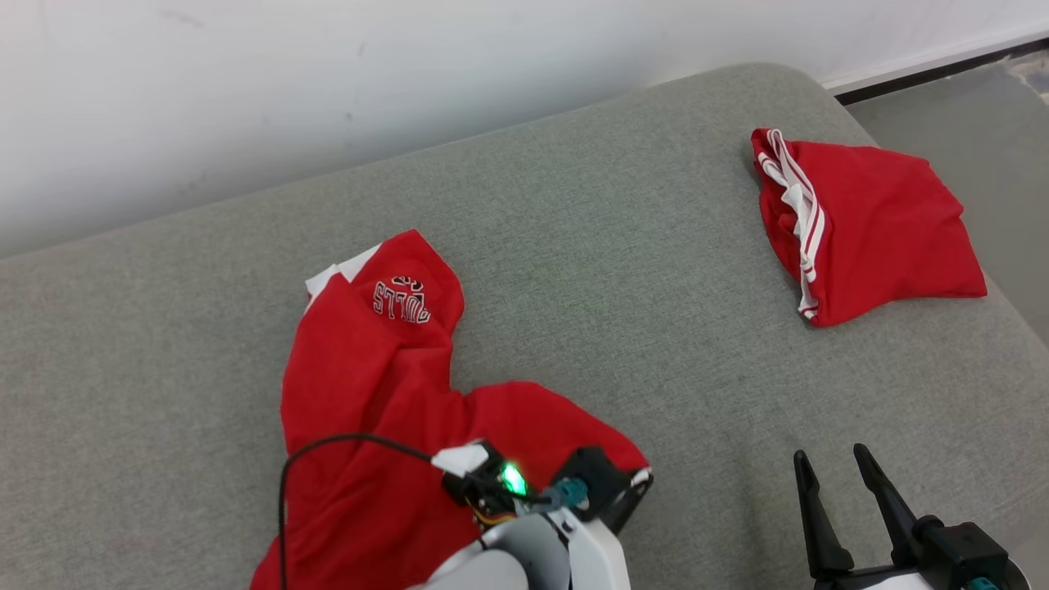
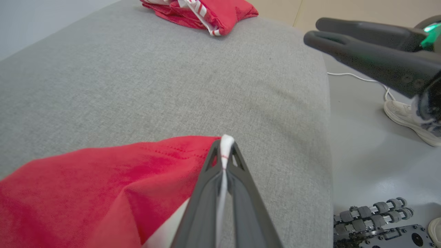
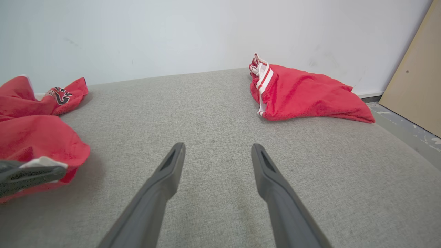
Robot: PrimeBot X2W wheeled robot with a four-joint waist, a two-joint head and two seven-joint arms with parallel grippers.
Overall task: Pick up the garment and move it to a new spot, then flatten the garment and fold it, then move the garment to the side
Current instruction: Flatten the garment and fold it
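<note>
A wide grey cushion runs up to a white wall, with grey floor past its rounded right end. A beige board leans at the far right, and a pale shoe and a white cable lie on the floor beside the cushion. The garment, red with white trim and black-and-white lettering on its far part, lies crumpled at the near left of the cushion. Its near right corner is at the left fingers, which are pressed together on the white hem, a strip of white cloth showing between them right up to the tips. In the right wrist view the same pinch shows low at the left, the dark fingers clamped on the white edge just above the cushion. The right fingers are spread wide with nothing between them, above bare cushion at the near right, well apart from the garment and to the right of the left fingers. A second garment, red with white stripes along one edge, lies bunched at the far right of the cushion, well apart from both sets of fingers.
</note>
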